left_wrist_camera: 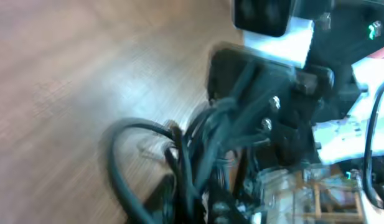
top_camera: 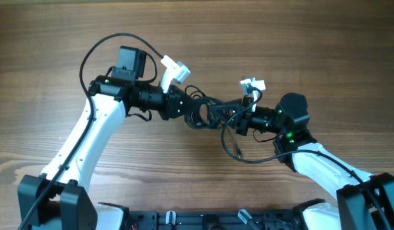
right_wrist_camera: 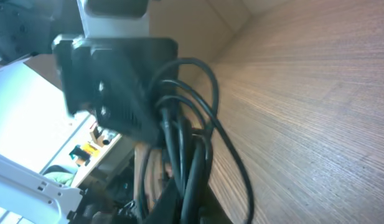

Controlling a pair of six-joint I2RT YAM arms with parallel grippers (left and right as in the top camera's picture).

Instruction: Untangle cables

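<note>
Right end effector: closed fully. The thin black flexible cables run right up to it, but I cannot tell if a strand is pinched between the fingers.
Left end effector: it sits at the other end of the same bundle. It is slightly open; its wrist view is blurred, so I cannot tell whether it holds anything.
Cables: a knotted bundle between the two end effectors, over the middle of the brown wooden surface. One loose end comes out on the near side of the right end effector.
Right wrist view: several strands curve in loops in front of a black block.
Left wrist view: tangled strands, blurred.
Arms: the white left arm and the white right arm lean in from the near corners.
</note>
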